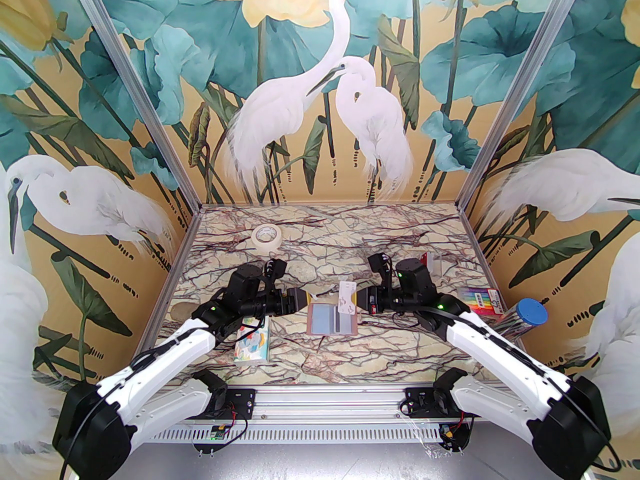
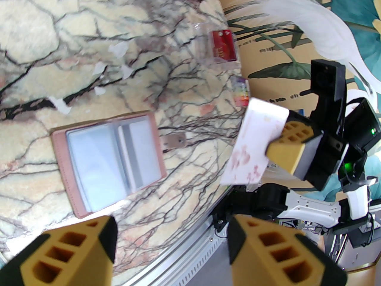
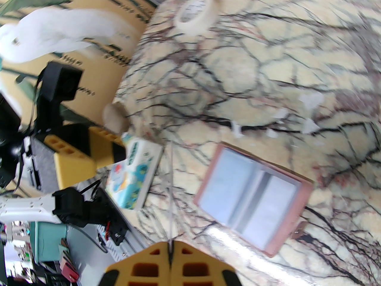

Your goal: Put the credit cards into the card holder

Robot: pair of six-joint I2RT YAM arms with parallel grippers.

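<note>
Hovering tilted above the far right part of the open card holder (image 1: 320, 318), a white credit card (image 1: 346, 298) blotched with pink is pinched by one edge in the right jaws, which are clenched flat on it. The left jaws stand released and empty just beside the holder's left side, touching nothing. The dusty-pink holder lies spread flat on the marble-patterned table (image 1: 400, 238), between the two arms, with its pale blue-grey pockets facing up. What may be a grey-white card sits in its right-hand pocket, though blur leaves that uncertain. A red credit card (image 2: 223, 48) waits in a clear plastic box (image 2: 205, 58), well apart toward the table's far right.

The card looks light, thin, stiff and slick, so it would likely pivot in a pinch if its leading edge snagged a pocket lip. A grip at the trailing end, leaving the leading edge free, seems soundest. The holder appears soft and light enough to skid on the smooth table, and pinning its pink border would probably steady it.
</note>
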